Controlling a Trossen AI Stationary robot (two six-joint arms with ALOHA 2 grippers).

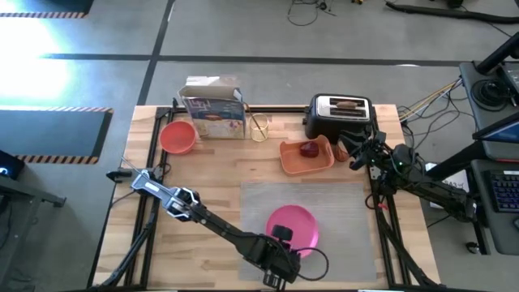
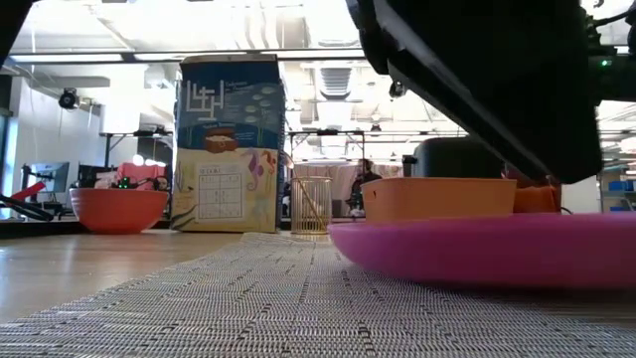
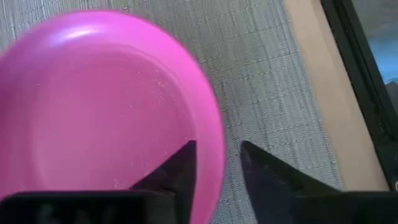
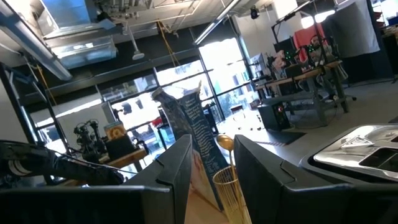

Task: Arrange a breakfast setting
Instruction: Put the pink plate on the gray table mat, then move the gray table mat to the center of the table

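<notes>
Legible text: none confirmed. Cereal box [image 2: 228,144]: large white characters and a printed puzzle grid are borne on its face, but no word can be read.

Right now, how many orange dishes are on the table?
2 that I can make out: the orange bowl at the table's far left corner, and the orange tray in front of the toaster, holding the apple. A small cup may be hidden.

From overhead, the left arm covers the near edge of the pink plate [image 1: 293,225], and the left gripper [image 1: 285,247] can be made out there. At table height, a dark arm blocks most of the toaster [image 2: 452,157], and the plate runs off the right edge.
</notes>
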